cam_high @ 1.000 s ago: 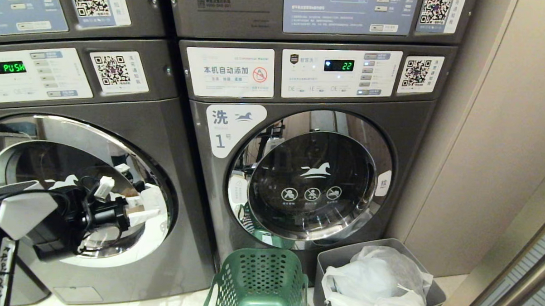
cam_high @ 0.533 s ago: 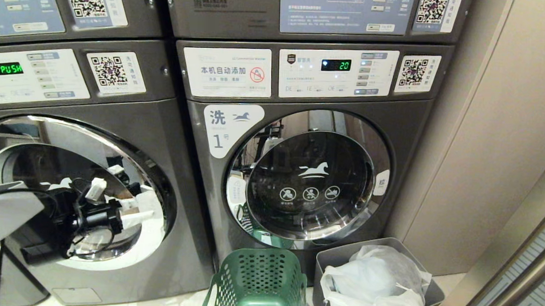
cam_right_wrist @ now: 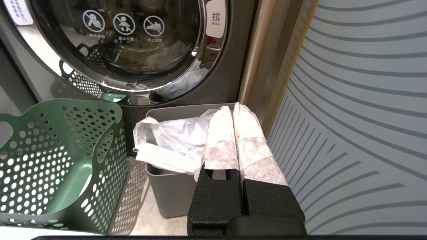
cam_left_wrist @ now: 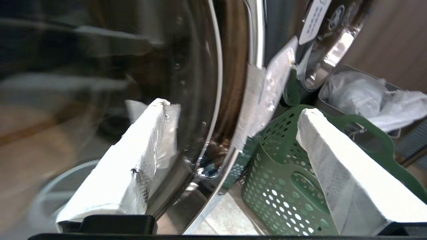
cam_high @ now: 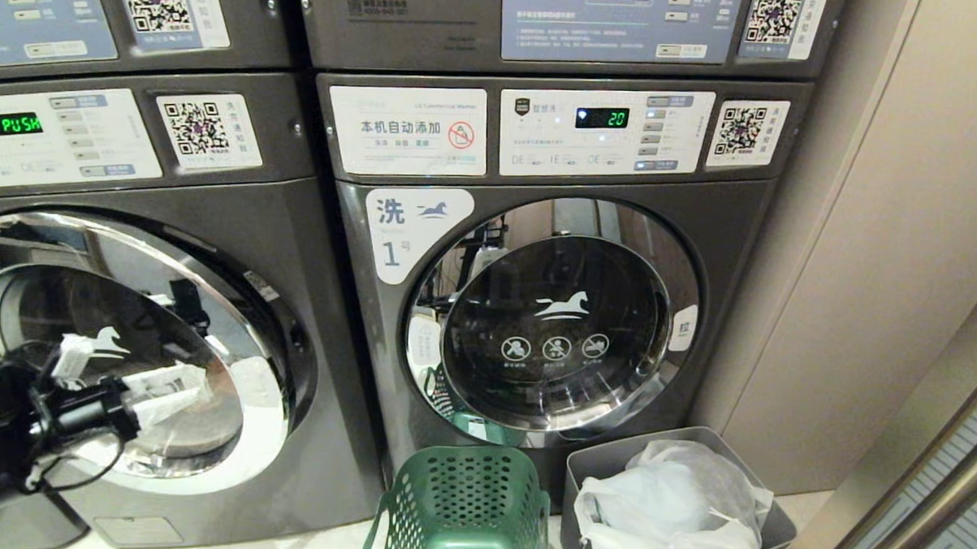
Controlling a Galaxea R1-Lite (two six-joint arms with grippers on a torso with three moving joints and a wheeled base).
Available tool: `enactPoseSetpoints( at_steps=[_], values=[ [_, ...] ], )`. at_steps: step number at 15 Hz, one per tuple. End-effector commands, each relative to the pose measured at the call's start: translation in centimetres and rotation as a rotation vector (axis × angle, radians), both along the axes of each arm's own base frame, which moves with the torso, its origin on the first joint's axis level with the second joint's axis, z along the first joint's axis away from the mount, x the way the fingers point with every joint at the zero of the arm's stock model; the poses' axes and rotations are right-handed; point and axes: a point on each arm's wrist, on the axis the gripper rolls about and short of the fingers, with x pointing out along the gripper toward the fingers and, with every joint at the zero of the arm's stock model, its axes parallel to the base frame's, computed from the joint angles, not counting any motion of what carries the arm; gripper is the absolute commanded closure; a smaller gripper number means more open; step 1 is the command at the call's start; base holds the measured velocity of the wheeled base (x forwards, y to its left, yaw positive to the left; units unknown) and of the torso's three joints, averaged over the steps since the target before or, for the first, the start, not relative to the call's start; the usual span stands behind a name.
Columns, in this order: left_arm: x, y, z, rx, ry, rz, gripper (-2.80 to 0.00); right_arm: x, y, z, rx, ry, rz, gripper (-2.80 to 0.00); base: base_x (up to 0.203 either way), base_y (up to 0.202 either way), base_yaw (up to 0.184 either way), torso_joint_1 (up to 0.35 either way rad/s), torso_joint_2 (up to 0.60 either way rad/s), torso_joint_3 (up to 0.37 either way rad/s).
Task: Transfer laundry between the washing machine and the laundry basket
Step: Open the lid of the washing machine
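Observation:
Two grey front-loading washing machines stand side by side, and the door (cam_high: 555,334) of the right one, marked 1, is closed. A green perforated laundry basket (cam_high: 464,501) sits on the floor below it, its visible inside (cam_right_wrist: 66,160) bare. No laundry is in view. My left gripper (cam_high: 180,390) hangs low in front of the round chrome door (cam_high: 243,323) of the left machine. It is open (cam_left_wrist: 233,107), with the door's rim and the basket (cam_left_wrist: 290,186) showing between its white-taped fingers. My right gripper (cam_right_wrist: 233,106) is shut and empty, low at the right above a grey bin.
The grey bin (cam_high: 604,465) lined with a crumpled white bag (cam_high: 676,500) stands right of the basket. A beige wall and a striped panel (cam_right_wrist: 350,100) close off the right side. More machines are stacked above.
My left gripper has swung left across the left machine's door, still open. The right machine's display went from 22 to 20. The camera shifted slightly.

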Motion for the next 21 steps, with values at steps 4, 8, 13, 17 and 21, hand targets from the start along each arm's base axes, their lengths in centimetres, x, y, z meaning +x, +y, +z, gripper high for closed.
enactPoseSetpoints(
  at_steps=[4, 8, 13, 17, 21],
  values=[
    [-6.8, 1.8, 8.7, 0.081, -0.094, 0.158, -2.80, 0.0, 0.0, 0.0, -0.001, 0.000, 0.001, 0.00, 0.000, 0.000, 0.000, 0.000, 0.00, 0.000],
    [-19.9, 2.8, 21.5, 0.238, -0.212, 0.491, -2.80, 0.0, 0.0, 0.0, -0.001, 0.000, 0.001, 0.00, 0.000, 0.000, 0.000, 0.000, 0.00, 0.000],
    [-36.4, -5.6, 30.4, 0.154, -0.093, 1.217, -2.80, 0.0, 0.0, 0.0, -0.001, 0.001, 0.001, 0.00, 0.000, 0.000, 0.000, 0.000, 0.00, 0.000],
    [-35.0, -10.4, 34.3, -0.099, -0.030, 1.257, -2.80, 0.0, 0.0, 0.0, -0.001, 0.000, 0.001, 0.00, 0.000, 0.000, 0.000, 0.000, 0.00, 0.000],
    [-32.2, -9.2, 36.4, -0.260, 0.094, 1.087, -2.80, 0.0, 0.0, 0.0, -0.001, 0.001, 0.001, 0.00, 0.000, 0.000, 0.000, 0.000, 0.00, 0.000]
  ],
)
